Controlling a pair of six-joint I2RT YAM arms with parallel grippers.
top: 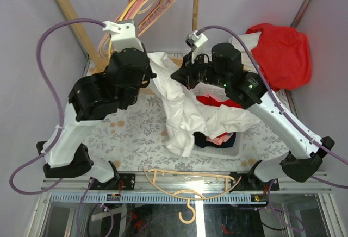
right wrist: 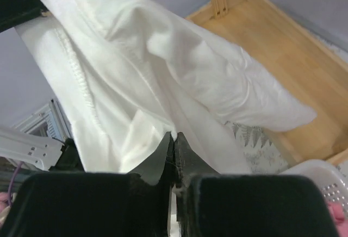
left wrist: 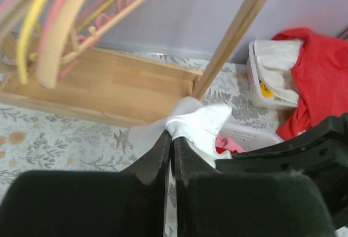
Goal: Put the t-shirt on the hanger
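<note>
Between the two arms, above the counter [top: 130, 133], the t-shirt [top: 182, 112] hangs bunched. Its lower folds drape over a white basket [top: 235, 149] and hide most of the clothes inside. In its wrist view the left hand [left wrist: 169, 137] is pinched tight on a wad of the white cloth; from overhead its fingers are hidden under the arm. The right hand [right wrist: 173, 137] is likewise closed onto the fabric, which fills that view so collar and sleeve cannot be told apart. Flat along the counter's near edge, close to the shirt's lowest fold but not touching it, lies the hanger [top: 190, 198], its hook reaching past the edge.
</note>
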